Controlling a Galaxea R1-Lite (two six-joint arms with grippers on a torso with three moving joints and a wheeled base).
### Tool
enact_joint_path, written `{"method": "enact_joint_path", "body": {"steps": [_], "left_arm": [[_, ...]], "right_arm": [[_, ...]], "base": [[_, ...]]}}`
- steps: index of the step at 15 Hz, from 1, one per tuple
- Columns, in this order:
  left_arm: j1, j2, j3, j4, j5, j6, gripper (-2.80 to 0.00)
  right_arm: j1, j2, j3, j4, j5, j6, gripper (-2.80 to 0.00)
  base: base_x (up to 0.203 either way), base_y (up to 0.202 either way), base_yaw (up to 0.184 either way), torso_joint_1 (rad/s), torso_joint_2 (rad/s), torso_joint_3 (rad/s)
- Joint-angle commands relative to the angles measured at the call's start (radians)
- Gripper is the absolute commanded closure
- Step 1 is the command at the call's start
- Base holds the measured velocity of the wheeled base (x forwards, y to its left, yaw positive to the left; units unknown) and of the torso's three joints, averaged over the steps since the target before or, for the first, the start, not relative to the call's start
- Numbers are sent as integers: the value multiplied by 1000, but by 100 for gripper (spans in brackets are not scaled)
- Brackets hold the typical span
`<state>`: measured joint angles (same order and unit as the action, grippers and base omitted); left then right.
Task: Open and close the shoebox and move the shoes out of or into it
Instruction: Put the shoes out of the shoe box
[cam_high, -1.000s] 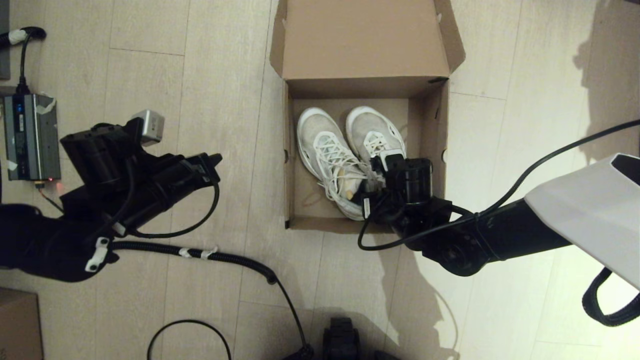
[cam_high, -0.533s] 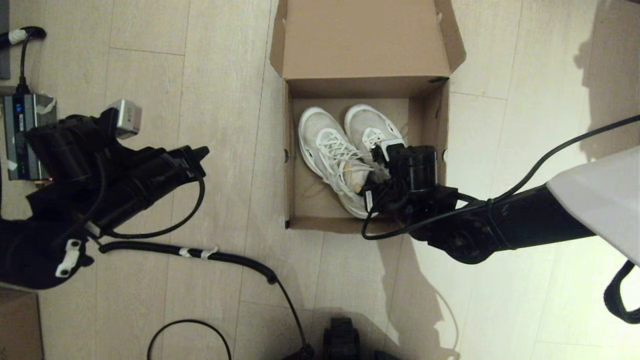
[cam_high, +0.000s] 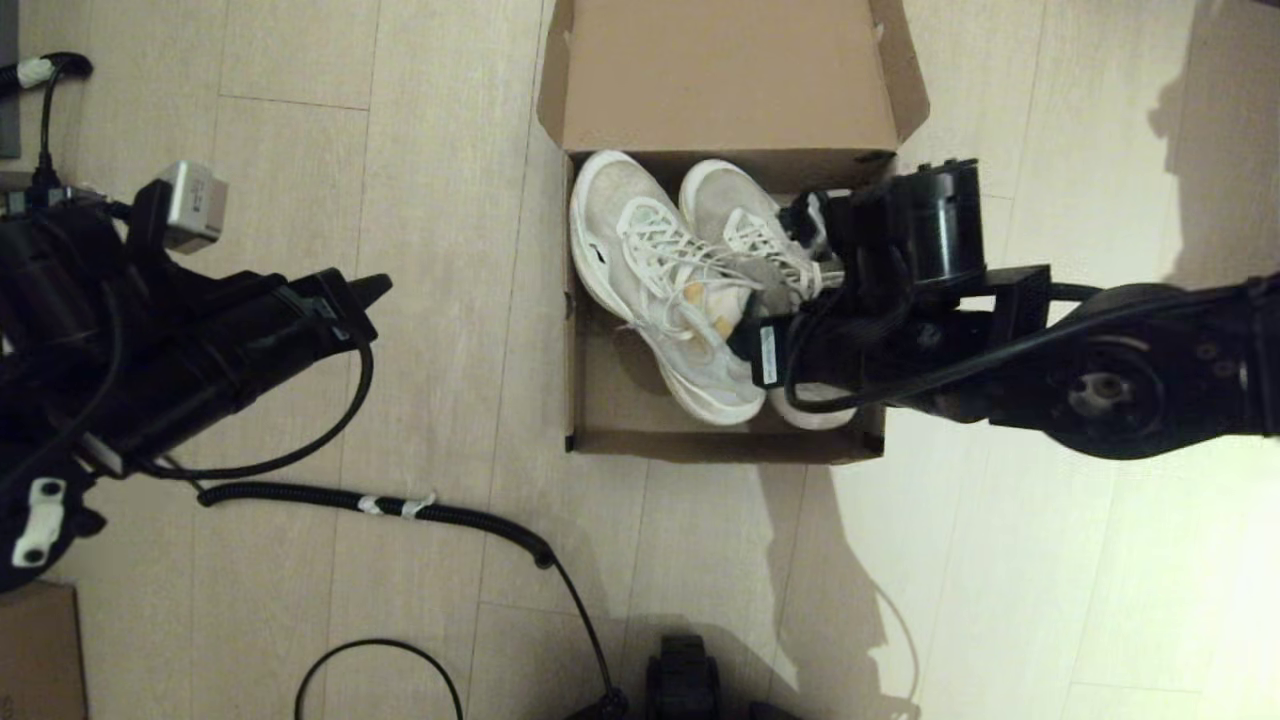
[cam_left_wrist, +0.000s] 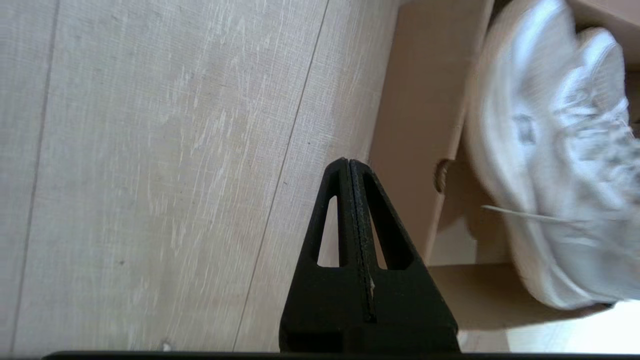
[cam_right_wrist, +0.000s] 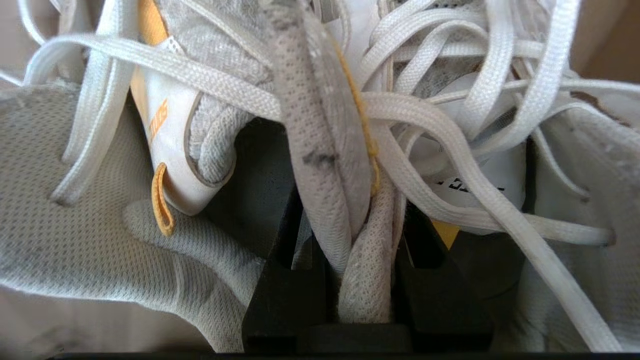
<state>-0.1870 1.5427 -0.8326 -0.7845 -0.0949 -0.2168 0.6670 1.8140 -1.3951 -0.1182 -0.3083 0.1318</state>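
Looking nearest first, you've got a coiled cable (cam_high: 400, 505) snaking across the floor (cam_high: 450, 250) in front of the base. Your left gripper (cam_left_wrist: 349, 167) hangs well off to the left of the box (cam_high: 725, 445), fingers pressed flat together, nothing between them, over bare floor. In its wrist view the box's side wall and one white shoe show just beyond the tips.

Your right gripper (cam_right_wrist: 357, 280) reaches in over the box from the right, clenched on the shoes (cam_high: 680, 280): the wrist view shows grey mesh fabric pinched between the fingers (cam_right_wrist: 280, 295), laces (cam_right_wrist: 440, 120) tangled all round. The pair sits side by side, toes toward the far wall, reaching the near and far rims, so it looks raised off the box bottom. Furthest out, the lid (cam_high: 725, 75) stands open, leaning away from you.
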Motion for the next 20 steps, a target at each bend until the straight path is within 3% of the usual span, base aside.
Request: {"method": "enact_joint_path", "body": {"steps": [1,5,9,12,15,17,18,20], "left_arm": [[0,-54,-1,13,0,-2,0],[0,-99,12,30,0,-3,0],[3,-148,42,42,1,-4,0],[5,-173,56,46,0,-9,0],[6,-189,92,49,8,-7,0],[7,-189,122,50,75,3,0],[7,-187,135,48,129,18,0],[8,-205,166,47,150,34,0]], "right_arm": [[3,-96,-37,90,29,34,0],[2,-270,-109,360,121,116,0],[-39,-427,-124,470,124,134,0],[-214,-499,-141,490,119,125,0],[-450,-526,-150,490,120,74,0],[-600,-513,-142,488,122,31,0],[-642,-481,-138,486,123,21,0],[-667,-426,-134,450,124,12,0]], "base": [[0,0,0,0,0,0],[0,0,0,0,0,0],[0,0,0,0,0,0],[0,0,0,0,0,0],[0,0,0,0,0,0],[0,0,0,0,0,0],[0,0,0,0,0,0],[0,0,0,0,0,0]]}}
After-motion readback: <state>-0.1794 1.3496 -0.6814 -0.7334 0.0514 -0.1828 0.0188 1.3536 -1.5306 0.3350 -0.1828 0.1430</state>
